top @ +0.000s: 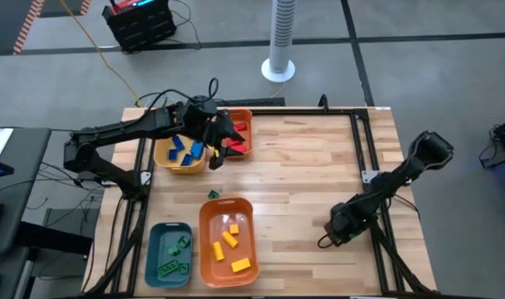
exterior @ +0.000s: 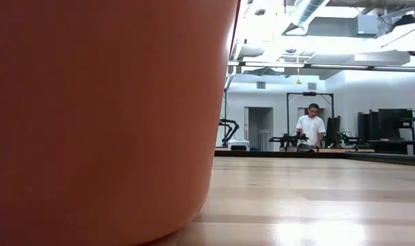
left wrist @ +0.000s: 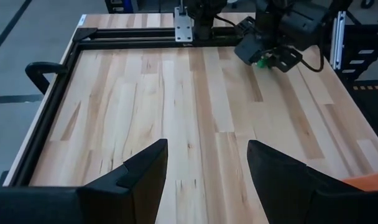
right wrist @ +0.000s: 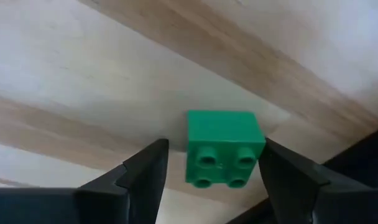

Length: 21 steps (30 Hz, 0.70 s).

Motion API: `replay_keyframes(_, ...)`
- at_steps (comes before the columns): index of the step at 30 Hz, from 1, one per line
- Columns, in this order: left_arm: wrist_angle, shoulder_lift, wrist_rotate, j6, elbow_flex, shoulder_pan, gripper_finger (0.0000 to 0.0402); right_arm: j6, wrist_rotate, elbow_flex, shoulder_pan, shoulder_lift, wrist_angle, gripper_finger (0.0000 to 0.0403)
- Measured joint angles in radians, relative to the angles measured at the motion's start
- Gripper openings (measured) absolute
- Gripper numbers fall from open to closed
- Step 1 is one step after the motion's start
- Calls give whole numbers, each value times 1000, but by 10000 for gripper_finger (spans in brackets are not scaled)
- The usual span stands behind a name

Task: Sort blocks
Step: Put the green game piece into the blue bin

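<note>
1. A green block (right wrist: 225, 148) sat on the table (top: 311, 174) toward its right front, right between the fingers of the right gripper (right wrist: 211, 171). Jaws stood open on either side of it, one finger apparently just touching or nearly so, not clamped.
2. In the high view that block was hidden under the right gripper (top: 342, 226); a bit of green showed by it in the left wrist view.
3. Other blocks: a loose green one (top: 213, 194) lay on the wood between the bins; yellow ones in the orange bin (top: 227, 242); green ones in the teal bin (top: 169, 253); blue ones in the yellow bin (top: 182, 154); red ones in the far orange bin (top: 242, 133).
4. Left gripper (left wrist: 206, 169) hovered over the far bins, jaws part open, empty, pointing across the bare wood.
5. Low view was mostly blocked by an orange bin wall (exterior: 98, 116); a person (exterior: 310, 128) stood far back in the room.
6. Risks, as a guess: an off-centre close could nudge the block along the wood; a grip on the corners could twist or pop it out; the carry to the teal bin was long and crossed near the orange bin.
</note>
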Motion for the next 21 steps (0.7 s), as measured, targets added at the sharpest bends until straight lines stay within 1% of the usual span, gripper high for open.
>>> replay_keyframes(4, 0, 0, 0, -2, 0, 0, 215, -5, -4, 2, -7, 34, 9, 241)
replay_keyframes(6, 4, 0, 0, -5, 0, 0, 215, -25, 1, 2, -18, 36, 15, 219)
replay_keyframes(10, 11, 0, 4, 14, 0, -4, 215, -88, 12, 1, -41, 37, 7, 162)
replay_keyframes(14, 42, 30, 78, 50, -1, -4, 215, -154, 10, 1, -81, 26, 2, 117)
replay_keyframes(16, 108, 33, 93, 54, -37, -4, 215, -175, 24, -2, -111, 5, 3, 111)
replay_keyframes(18, 196, 18, 106, 40, -94, -5, 215, -189, 68, -2, -141, -20, 1, 111)
replay_keyframes(20, 272, -1, 102, 29, -158, -5, 215, -221, 123, -3, -171, -49, 4, 113)
replay_keyframes(21, 305, -12, 81, 23, -187, -5, 215, -237, 150, -3, -189, -65, 10, 114)
